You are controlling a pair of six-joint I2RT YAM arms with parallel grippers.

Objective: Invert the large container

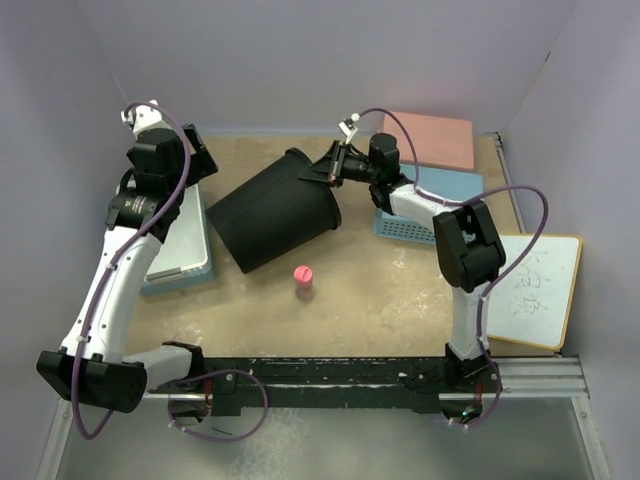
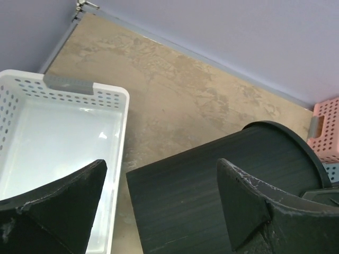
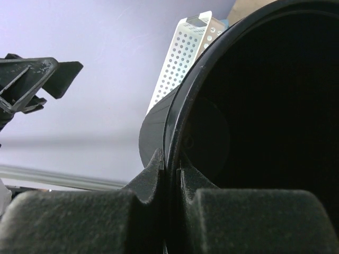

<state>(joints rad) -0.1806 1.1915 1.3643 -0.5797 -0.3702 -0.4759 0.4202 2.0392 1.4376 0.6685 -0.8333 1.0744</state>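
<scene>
Black ribbed bin is seen tipped on its side mid-counter, its rolled rim pinched tight by the right gripper. The left gripper is spread open just left of the bin, near a perforated white basket.

The right gripper pinches the rolled rim of the large container, one finger outside, one inside its dark hollow; a white perforated basket shows behind, against the purple wall
</scene>
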